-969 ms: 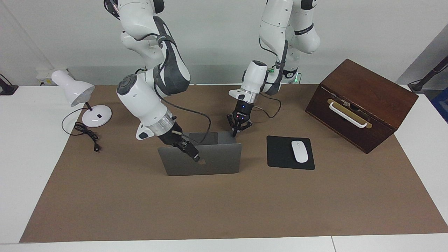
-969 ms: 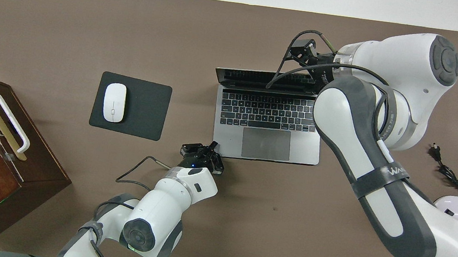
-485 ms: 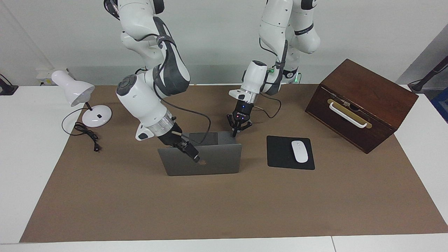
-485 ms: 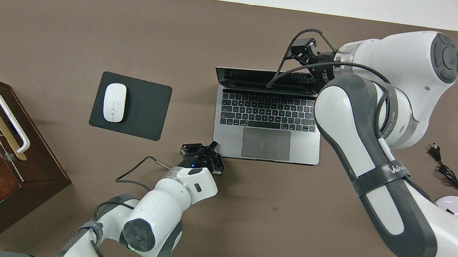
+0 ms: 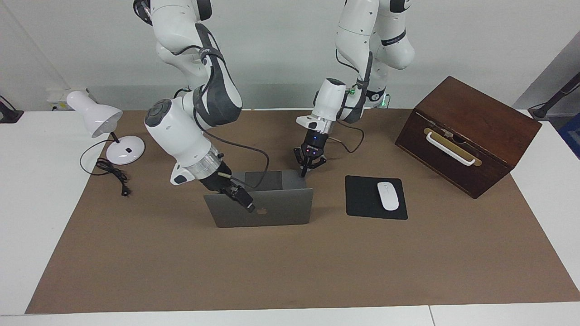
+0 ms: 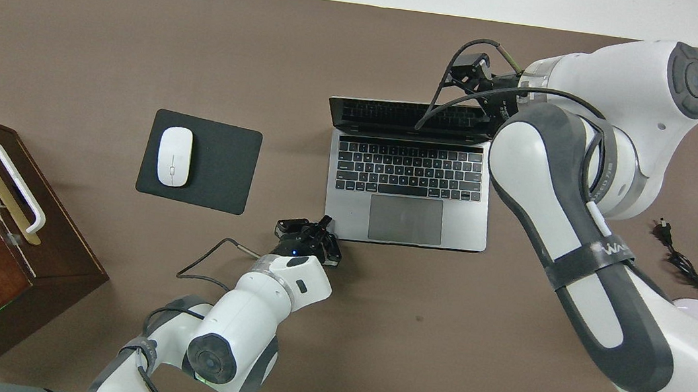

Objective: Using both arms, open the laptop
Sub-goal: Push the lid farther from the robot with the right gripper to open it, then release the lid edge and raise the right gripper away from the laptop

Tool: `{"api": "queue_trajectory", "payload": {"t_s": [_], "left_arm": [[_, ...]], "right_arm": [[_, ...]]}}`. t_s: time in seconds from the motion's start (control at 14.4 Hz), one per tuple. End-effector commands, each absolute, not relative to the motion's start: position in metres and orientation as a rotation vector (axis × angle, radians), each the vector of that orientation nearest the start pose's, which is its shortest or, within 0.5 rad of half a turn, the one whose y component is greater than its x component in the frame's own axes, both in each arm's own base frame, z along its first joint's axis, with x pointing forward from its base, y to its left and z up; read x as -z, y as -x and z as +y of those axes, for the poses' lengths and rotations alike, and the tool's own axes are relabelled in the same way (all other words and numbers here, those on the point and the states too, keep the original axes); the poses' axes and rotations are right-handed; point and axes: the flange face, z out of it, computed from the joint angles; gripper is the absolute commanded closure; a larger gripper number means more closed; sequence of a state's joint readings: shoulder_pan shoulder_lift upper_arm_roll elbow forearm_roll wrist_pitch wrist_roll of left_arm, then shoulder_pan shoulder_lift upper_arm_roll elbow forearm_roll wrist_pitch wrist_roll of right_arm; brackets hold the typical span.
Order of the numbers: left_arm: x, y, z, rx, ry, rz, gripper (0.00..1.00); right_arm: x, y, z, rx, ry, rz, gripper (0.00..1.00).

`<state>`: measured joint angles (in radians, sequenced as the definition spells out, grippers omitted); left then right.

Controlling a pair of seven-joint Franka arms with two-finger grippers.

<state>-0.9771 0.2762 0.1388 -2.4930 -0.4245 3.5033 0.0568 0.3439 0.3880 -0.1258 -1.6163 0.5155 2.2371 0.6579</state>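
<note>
— Where does the laptop (image 5: pixel 265 206) sit?

— On the brown mat (image 5: pixel 290 262), about midway between the two arms' ends of the table, its lid raised steeply and its keyboard facing the robots. The hinge edge is the edge farthest from them.

— And the grippers?

— The left gripper (image 5: pixel 303 172) is clenched, fingertips together, pressing down at the corner of the laptop's base nearest the robots, toward the left arm's end. The right gripper (image 5: pixel 247 204) is over the back of the lid near the apple logo; I cannot tell how its fingers stand or whether it touches the lid.

— What lies at the edges?

— A black mouse pad (image 5: pixel 364 201) with a white mouse (image 5: pixel 388 195) lies beside the laptop, toward the left arm's end, apart from it. A wooden box (image 5: pixel 466 133) stands well apart at that end. At the right arm's end stand a white lamp (image 5: pixel 102 124) and its black cord (image 5: pixel 111 174). The mat farther from the robots than the lid is broad and bare.
</note>
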Motion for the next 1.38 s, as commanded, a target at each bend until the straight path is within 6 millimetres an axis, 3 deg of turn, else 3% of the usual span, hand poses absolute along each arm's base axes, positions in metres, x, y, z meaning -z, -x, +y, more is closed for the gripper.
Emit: {"api": "queue_trajectory", "payload": {"t_s": [0.0,0.69,1.32], "left_arm": [[-0.248,-0.368,-0.357,1.098,3.101,0.755,1.00],[-0.248,-0.368,-0.357,1.098,3.101,0.755,1.00],[-0.248,-0.368,-0.357,1.098,3.101,0.755,1.00]], "right_arm": [[-0.427,-0.677,0.170,0.070,2.559,0.888,0.00],[-0.432,-0.685,0.163,0.051,2.574,0.856,0.00],[-0.445,-0.677,0.170,-0.012,2.591,0.827,0.00]]}}
